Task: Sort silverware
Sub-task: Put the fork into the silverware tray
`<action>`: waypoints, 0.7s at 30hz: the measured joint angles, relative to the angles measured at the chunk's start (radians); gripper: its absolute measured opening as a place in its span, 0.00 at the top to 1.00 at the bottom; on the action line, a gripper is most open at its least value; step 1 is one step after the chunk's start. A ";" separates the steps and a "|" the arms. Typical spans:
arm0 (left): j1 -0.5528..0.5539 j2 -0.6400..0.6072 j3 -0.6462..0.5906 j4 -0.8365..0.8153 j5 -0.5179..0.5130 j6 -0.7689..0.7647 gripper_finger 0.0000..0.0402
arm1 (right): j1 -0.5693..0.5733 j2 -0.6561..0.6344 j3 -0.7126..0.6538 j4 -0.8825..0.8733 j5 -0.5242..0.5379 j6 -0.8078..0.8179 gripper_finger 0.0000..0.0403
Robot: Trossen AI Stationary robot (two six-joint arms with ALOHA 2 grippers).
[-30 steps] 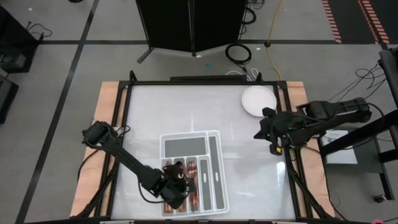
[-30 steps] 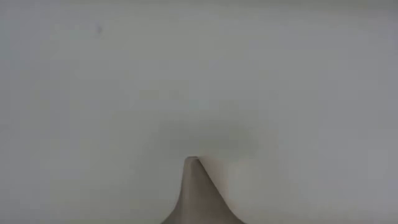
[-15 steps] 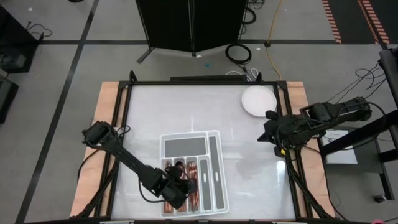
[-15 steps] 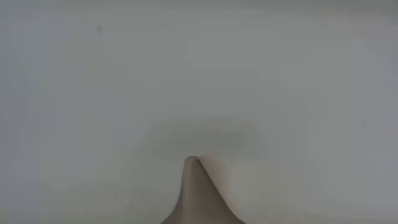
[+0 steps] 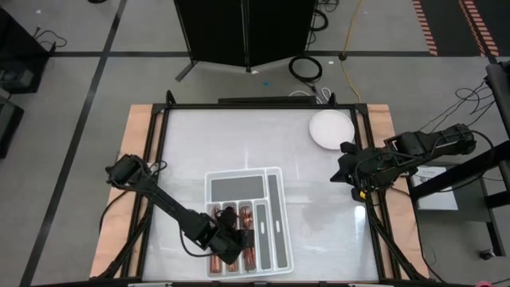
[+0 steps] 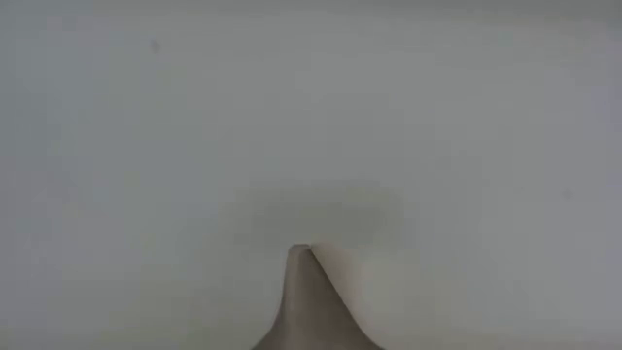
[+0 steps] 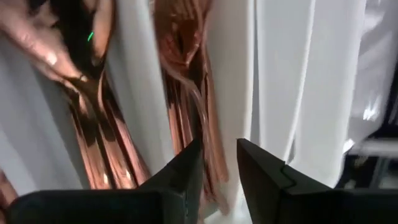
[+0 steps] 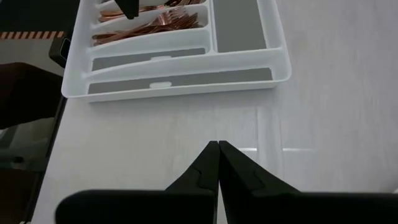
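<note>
The silverware point(image 5: 247, 217), copper forks, knives and spoons, lies in piles in the long near compartments of the white divided tray point(image 5: 280, 174). My left gripper point(image 5: 237, 239) hangs over those compartments. In the left wrist view it is open point(image 7: 219, 155), with a narrow gap just above the handle ends of one copper pile point(image 7: 186, 93). A second pile point(image 7: 93, 124) lies beyond a white divider. My right gripper point(image 5: 341, 169) is shut point(image 8: 217, 149), raised above the table's right side, with nothing in it.
A round white plate point(image 5: 331, 128) sits at the far right corner of the table. The tray's wide far compartment point(image 5: 236, 187) and its right-hand slots point(image 8: 180, 82) show grey bottoms. Bare table lies between the tray and my right gripper.
</note>
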 joint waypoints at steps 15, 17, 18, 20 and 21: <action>0.123 -0.024 0.001 -0.110 0.168 0.393 0.74 | 0.000 0.001 0.000 0.014 0.000 0.049 1.00; 0.149 -0.020 0.001 -0.065 0.150 0.451 0.74 | 0.000 0.001 0.000 0.015 0.000 0.049 1.00; 0.165 -0.016 0.000 -0.071 0.147 0.468 0.74 | 0.000 0.001 0.000 0.015 0.000 0.049 1.00; 0.188 -0.016 -0.004 -0.091 0.134 0.503 0.74 | 0.000 0.001 0.000 0.015 0.000 0.049 1.00; 0.196 -0.013 -0.003 -0.082 0.140 0.513 0.74 | 0.000 0.000 0.000 0.014 0.000 0.049 1.00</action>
